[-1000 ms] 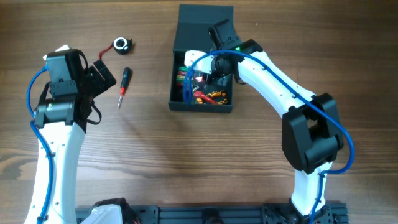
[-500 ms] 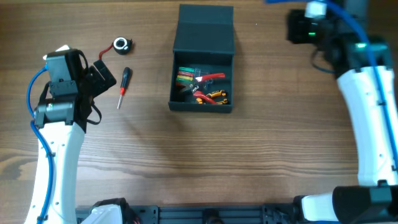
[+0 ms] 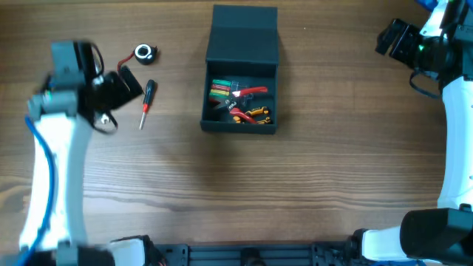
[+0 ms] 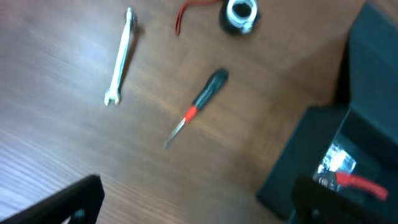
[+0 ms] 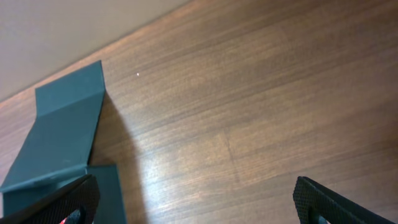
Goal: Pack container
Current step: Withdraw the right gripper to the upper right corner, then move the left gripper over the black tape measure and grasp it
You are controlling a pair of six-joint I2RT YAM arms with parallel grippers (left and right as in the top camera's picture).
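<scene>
The dark container (image 3: 239, 126) stands open at the table's middle, its flap lid (image 3: 244, 33) folded back. Red, green and orange hand tools (image 3: 240, 101) lie inside. My left gripper (image 3: 130, 83) hovers open, left of the box, over a red-and-black screwdriver (image 3: 146, 103). In the left wrist view the screwdriver (image 4: 198, 107), a silver wrench (image 4: 121, 56) and a round black-and-silver part (image 4: 239, 14) lie ahead of the open, empty gripper (image 4: 199, 211); the container (image 4: 311, 162) is at the right. My right gripper (image 3: 390, 37) is open and empty at the far right back.
The round part with a red cord (image 3: 145, 52) lies left of the lid. In the right wrist view the gripper (image 5: 199, 208) has bare wooden table between its fingers and the lid (image 5: 62, 134) at the left. The table's back edge runs close behind.
My right gripper has come out of the container, swung to the far right back and opened. The left arm has shifted a little, its gripper still open over the screwdriver.
</scene>
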